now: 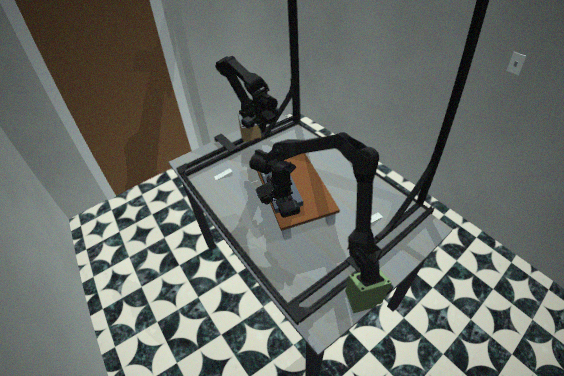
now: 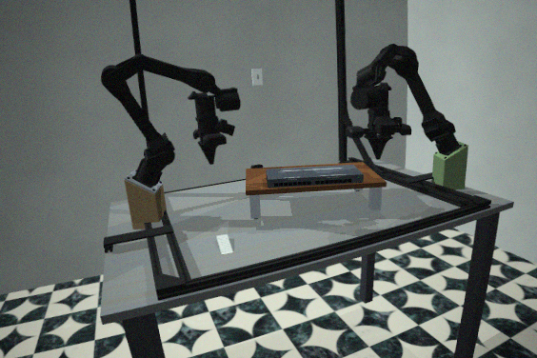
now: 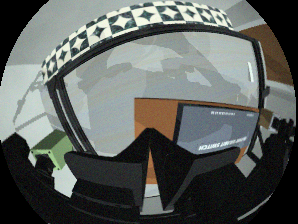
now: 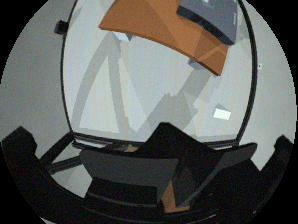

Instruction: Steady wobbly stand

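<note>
The stand, an orange-brown board [image 1: 318,187] [image 2: 256,186] [image 3: 152,115] [image 4: 145,22] on grey legs, is mid-table. Whether every foot touches is too small to tell. The dark grey network switch [image 2: 316,175] [image 3: 212,130] [image 4: 210,20] lies flat on it. A white wedge [image 1: 223,174] [image 2: 225,244] [image 3: 251,71] [image 4: 222,113] lies off the stand's switch side, towards the right arm. Another white wedge [image 1: 376,218] lies near the left arm's base. My left gripper [image 2: 378,156] [image 3: 149,131] is shut and empty above the stand's end. My right gripper [image 2: 211,162] [image 4: 163,126] is shut and empty, above the table beside the stand's other end.
A black rail frame [image 1: 242,260] [image 2: 288,259] runs around the table top. The left arm stands on a green base [image 1: 368,295] [image 2: 449,169], the right arm on a tan base [image 1: 251,132] [image 2: 146,205]. Tall black posts [image 1: 294,60] [image 2: 341,86] rise at one long side.
</note>
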